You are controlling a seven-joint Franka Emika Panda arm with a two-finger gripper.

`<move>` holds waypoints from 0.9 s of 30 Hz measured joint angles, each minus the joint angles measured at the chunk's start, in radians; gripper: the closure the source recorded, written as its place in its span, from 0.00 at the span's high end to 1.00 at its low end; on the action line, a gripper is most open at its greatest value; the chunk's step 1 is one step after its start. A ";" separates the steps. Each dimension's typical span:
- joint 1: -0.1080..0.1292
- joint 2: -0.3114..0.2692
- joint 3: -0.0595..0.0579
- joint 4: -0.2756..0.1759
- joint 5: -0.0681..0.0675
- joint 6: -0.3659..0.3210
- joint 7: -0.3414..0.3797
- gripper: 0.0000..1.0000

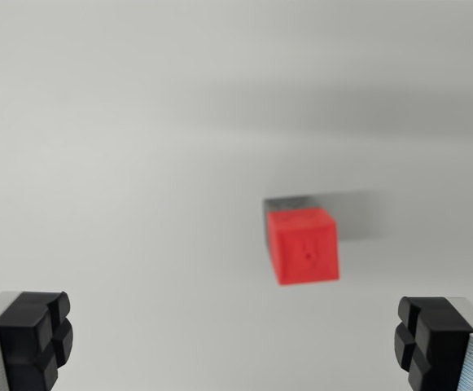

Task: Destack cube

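Black-padded gripper (236, 346) gapes wide and empty at the frame's bottom corners, small red plastic cube (304, 246) right of centre — descending off-line could knock it.

One red cube (304, 245) is showing in the wrist view, sitting on a grey cube on a pale surface (138, 147); the picture is blurred, and a thin grey edge (289, 202) is peeking out behind the cube's top, smeared but part of the grey cube. Two black fingertip pads are showing, one (34, 338) at the wrist view's left bottom corner and one (431, 342) at the wrist view's right bottom corner, so one gripper (233, 340) is being counted, its jaws standing wide apart with nothing between them. Two grey metal finger bodies are showing behind those pads, one on each side.
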 joint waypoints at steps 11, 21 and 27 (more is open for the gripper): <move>-0.010 0.000 -0.004 -0.039 0.004 0.028 -0.028 1.00; -0.023 0.003 -0.012 -0.093 0.013 0.072 -0.072 1.00; -0.033 0.009 -0.016 -0.127 0.019 0.102 -0.103 1.00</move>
